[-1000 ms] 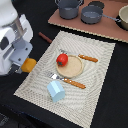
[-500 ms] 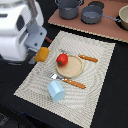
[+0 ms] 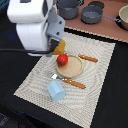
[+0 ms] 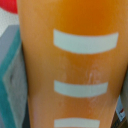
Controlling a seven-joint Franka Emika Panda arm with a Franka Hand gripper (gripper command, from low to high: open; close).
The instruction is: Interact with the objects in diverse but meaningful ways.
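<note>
**Gripping the yellow block above the mat**

Filling the wrist view, the yellow block (image 4: 75, 65) shows pale stripes, clamped in the gripper (image 3: 58, 48). The exterior view shows the tomato (image 3: 62, 60) on the wooden plate (image 3: 75, 69) and the blue cup (image 3: 55, 91) on the mat (image 3: 95, 95).

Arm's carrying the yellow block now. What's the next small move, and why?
Probably ease it toward the bare part of the wooden plate and lower. The yellow block hangs just off the plate's edge, near the tomato, and it fills the wrist view, apparently held in the gripper.
</note>
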